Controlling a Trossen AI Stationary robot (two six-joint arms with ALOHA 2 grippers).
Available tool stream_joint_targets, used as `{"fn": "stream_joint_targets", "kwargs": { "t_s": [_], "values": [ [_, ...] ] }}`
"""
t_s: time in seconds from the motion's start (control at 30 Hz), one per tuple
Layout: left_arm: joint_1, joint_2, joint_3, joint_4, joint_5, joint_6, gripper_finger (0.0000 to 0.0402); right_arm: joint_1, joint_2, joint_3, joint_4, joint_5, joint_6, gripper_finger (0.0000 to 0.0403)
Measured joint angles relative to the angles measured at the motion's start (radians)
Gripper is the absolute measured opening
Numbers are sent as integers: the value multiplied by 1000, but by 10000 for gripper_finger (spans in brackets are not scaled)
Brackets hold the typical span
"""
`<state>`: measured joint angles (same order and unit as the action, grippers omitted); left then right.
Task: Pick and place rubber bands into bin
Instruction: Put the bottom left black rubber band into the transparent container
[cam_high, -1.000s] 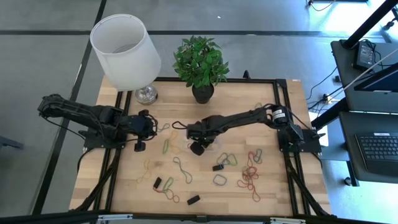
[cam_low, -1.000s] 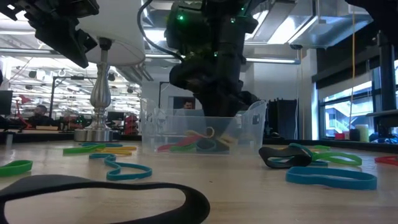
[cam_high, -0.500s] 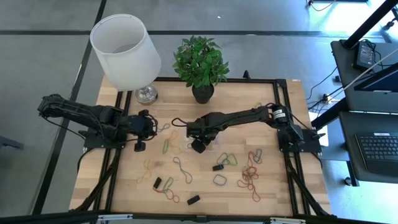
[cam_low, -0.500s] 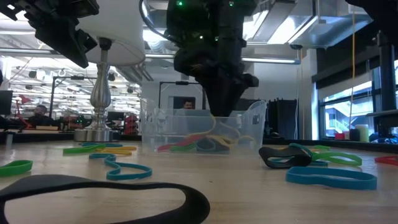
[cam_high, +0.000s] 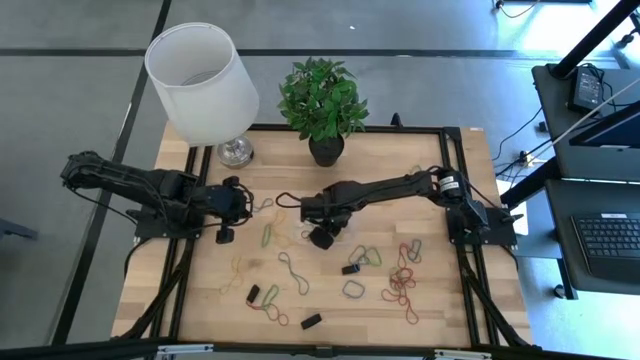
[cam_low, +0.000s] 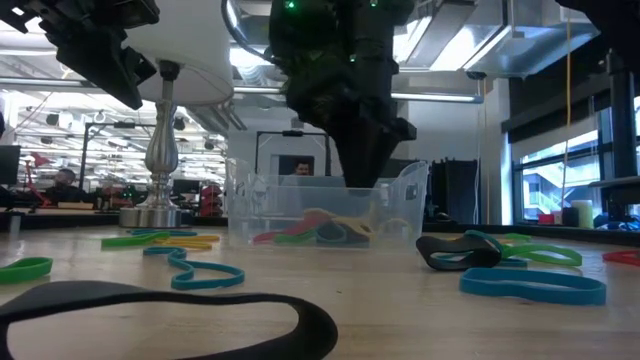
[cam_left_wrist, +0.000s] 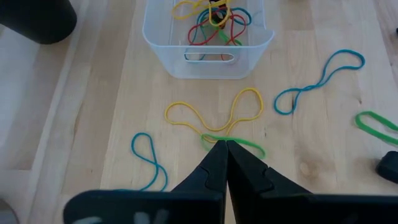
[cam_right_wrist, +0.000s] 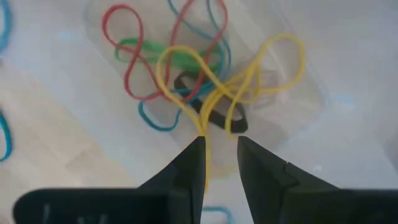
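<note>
Right hand (cam_right_wrist: 217, 146) over bin (cam_left_wrist: 208, 46) — lamp (cam_high: 203, 85), plant (cam_high: 322, 98) behind.

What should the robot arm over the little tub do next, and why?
Probably lift straight up. The right pincer hangs over the bin with its fingers apart, but a yellow rubber band is draped against one finger, so rising gently should let it slip into the pile.

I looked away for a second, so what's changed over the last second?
The right gripper rose from inside the bin and now hangs over it, jaws slightly apart, a yellow band trailing from them. The left gripper and the loose bands stayed put.
</note>
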<state>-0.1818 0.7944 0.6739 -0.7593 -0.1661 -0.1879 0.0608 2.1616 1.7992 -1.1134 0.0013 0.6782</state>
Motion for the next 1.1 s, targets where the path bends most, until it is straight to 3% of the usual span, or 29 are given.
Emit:
{"fn": "stream_joint_targets", "kwargs": {
  "t_s": [0.27,0.47,0.6,0.83,1.1],
  "values": [
    [0,0,0,0,0,0,3,24,-14,0,-16,60,14,95],
    [0,0,0,0,0,14,3,72,-128,-59,17,147,-60,69],
    [-2,2,0,3,2,15,1,96,-292,-228,135,201,-62,41],
    [-61,96,79,-3,-17,-23,2,139,-692,-667,453,201,-100,6],
    [-138,352,263,-195,-51,-307,3,197,-1159,-1050,565,190,-110,12]
  ]
}}
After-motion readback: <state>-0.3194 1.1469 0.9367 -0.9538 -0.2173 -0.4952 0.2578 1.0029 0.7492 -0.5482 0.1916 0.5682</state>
